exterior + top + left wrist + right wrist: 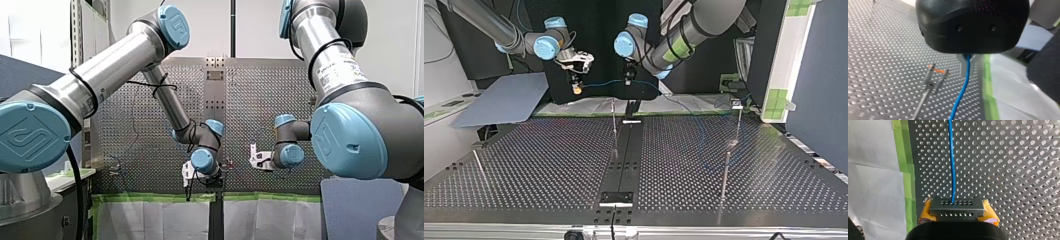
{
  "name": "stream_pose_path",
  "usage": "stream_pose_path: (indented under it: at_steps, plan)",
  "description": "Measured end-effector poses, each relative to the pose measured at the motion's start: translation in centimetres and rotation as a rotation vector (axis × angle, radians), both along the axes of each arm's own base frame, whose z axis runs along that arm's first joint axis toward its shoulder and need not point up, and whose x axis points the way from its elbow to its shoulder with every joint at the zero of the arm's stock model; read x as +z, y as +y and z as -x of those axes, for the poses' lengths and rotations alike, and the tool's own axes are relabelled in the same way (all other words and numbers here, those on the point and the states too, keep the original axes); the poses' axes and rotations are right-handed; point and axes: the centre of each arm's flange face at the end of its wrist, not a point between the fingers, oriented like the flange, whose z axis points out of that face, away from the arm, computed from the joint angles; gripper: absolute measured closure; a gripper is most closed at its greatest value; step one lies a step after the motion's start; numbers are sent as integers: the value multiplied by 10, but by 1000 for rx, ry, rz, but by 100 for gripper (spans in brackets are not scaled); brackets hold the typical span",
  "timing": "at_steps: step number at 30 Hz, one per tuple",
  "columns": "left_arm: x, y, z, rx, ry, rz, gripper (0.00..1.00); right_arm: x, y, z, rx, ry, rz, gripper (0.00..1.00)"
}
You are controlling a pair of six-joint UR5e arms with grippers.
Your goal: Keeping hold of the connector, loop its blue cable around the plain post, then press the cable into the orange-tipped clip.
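Right claw: shut on the grey connector, with the yellow pads pressed on its two sides.
Left claw: the metal fingers are drawn close together, with the blue cable pinched between them.
Blue cable: it leaves the connector straight ahead of the right claw, spans across to the left claw, then hangs below it.
Orange-tipped clip: on the bench, below and beside the left claw, clear of the cable.
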Motion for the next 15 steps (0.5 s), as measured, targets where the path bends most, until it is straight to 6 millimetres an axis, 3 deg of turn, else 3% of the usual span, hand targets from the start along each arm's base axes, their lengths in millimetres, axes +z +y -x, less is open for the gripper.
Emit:
stream_pose_path:
  at_steps: [6, 15]
  plan:
    - [9, -5, -19, 8, -54, 51, 100, 0, -4, 0, -1, -8, 26, 100]
    - [14, -8, -33, 13, -125, 99, 100, -16, -8, -4, 28, -12, 36, 100]
